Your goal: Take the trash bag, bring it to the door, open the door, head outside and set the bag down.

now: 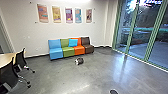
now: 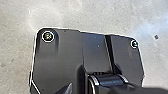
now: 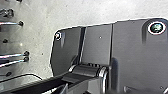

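Whether either end effector is wide or narrow cannot be determined, but neither is loaded. The trash bag's position cannot be confirmed. A small dark-and-white item [image 1: 79,61] rests on the floor [image 1: 62,77], near the front edge of the multicoloured seating [image 1: 68,51]. Black chairs [image 1: 8,73] stand beside the table [image 1: 7,59].

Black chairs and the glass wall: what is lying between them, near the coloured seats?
A small, dark and whitish bundle lies there, in front of the coloured seats, as the head view shows. What exactly it is, I cannot tell.
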Tool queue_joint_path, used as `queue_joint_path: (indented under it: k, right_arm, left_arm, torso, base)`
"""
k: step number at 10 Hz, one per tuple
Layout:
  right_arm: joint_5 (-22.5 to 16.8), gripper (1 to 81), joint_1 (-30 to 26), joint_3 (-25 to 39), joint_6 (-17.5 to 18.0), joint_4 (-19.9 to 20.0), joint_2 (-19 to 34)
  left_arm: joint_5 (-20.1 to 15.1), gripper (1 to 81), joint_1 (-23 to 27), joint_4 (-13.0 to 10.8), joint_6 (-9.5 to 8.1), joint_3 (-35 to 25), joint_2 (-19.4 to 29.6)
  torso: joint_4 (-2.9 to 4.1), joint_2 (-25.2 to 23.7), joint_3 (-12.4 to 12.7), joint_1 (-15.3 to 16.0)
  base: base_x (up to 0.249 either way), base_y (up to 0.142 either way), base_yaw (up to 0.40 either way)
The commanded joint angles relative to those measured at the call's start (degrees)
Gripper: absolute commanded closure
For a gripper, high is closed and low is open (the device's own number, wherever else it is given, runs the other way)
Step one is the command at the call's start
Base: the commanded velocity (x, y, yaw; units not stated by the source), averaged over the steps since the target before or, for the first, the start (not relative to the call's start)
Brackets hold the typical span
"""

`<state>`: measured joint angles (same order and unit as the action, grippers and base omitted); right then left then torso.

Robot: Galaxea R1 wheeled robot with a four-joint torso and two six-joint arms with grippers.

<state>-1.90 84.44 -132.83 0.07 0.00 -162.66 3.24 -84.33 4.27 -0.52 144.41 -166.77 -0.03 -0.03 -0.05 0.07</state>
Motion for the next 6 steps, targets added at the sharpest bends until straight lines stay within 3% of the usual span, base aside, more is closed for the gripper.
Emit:
queue_joint_path:
  k: [1,6]
  right_arm:
    - [-2.93,1.0,-3.53,1.26,0.19,0.79,0.73]
    - [-2.93,1.0,-3.45,1.88,0.19,0.79,0.82]
  left_arm:
    - [-2.8,1.0,3.25,0.39,-0.18,-0.53,0.73]
    - [-1.92,1.0,3.25,0.39,-0.18,-0.53,0.82]
  torso:
    - [0.0,0.0,0.0,0.0]
    - [0.0,0.0,0.0,0.02]
  base:
    - [0.136,0.0,0.0]
    - [0.153,0.0,0.0]
